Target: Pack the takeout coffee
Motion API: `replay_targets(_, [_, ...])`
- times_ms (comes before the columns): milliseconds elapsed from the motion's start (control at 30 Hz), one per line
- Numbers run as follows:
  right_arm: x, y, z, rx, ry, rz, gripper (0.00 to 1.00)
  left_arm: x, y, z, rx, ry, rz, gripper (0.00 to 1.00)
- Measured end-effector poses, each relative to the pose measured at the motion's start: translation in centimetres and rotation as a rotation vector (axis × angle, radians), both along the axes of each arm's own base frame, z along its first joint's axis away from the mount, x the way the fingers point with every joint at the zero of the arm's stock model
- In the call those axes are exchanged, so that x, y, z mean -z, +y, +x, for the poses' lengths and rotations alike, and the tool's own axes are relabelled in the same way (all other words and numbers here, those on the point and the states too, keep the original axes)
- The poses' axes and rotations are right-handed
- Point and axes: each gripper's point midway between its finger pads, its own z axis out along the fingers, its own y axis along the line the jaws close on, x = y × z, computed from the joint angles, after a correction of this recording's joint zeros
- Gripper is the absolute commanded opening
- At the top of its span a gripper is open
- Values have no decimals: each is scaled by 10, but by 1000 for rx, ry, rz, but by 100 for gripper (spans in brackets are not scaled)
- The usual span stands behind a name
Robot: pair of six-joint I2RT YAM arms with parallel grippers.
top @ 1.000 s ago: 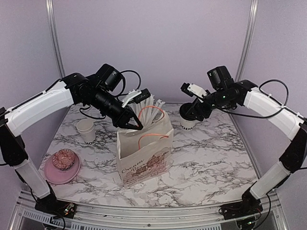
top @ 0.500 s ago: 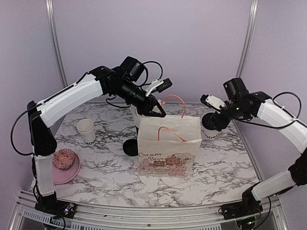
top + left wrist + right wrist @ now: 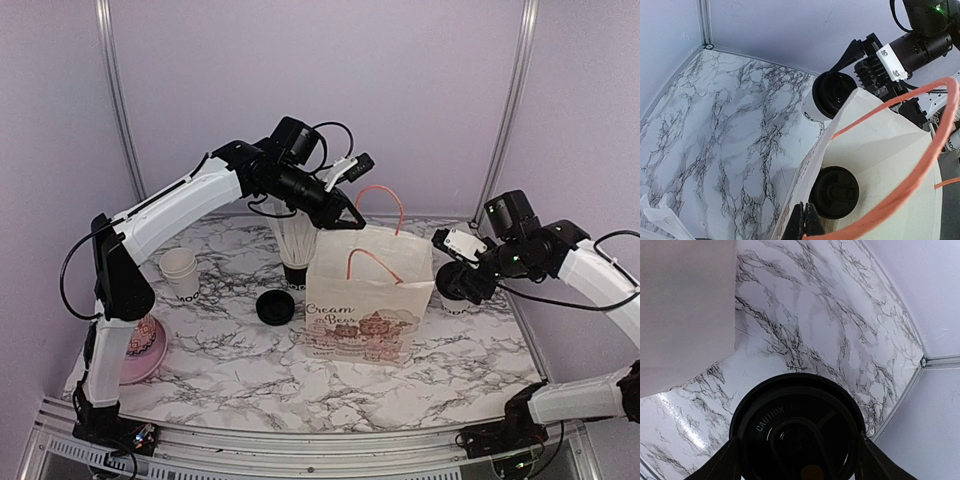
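Paper bag [image 3: 368, 318] held open, rim pinched shut by left gripper [image 3: 804, 221]. First takeout coffee [image 3: 834, 192] already seated inside. Second takeout coffee [image 3: 458, 302], at bag's 3 o'clock, clasped by right gripper [image 3: 464, 281]; loading judged outstanding.

Bagged cup [image 3: 834, 192]: lid only, body hidden inside paper bag [image 3: 368, 300].
Held cup [image 3: 799, 427]: lid cut off at 6 o'clock, body hidden beneath.
Pink plate [image 3: 152, 348]: mostly behind left arm [image 3: 120, 290].
Straw cup [image 3: 294, 274]: 3 o'clock edge behind bag.
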Motion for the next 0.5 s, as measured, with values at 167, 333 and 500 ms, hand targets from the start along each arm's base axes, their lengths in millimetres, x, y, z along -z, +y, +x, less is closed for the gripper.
replay_targets(167, [-2,8,-21,-103,19,29,67,-6,-3,10,-51,-11,-23,0])
replay_targets(333, [13,12,-46,-185,84,42,66,-9,-5,19,-90,-34,-35,41])
replay_targets(500, [10,26,-73,-318,131,106,67,-1,-1,23,-125,-35,-16,61])
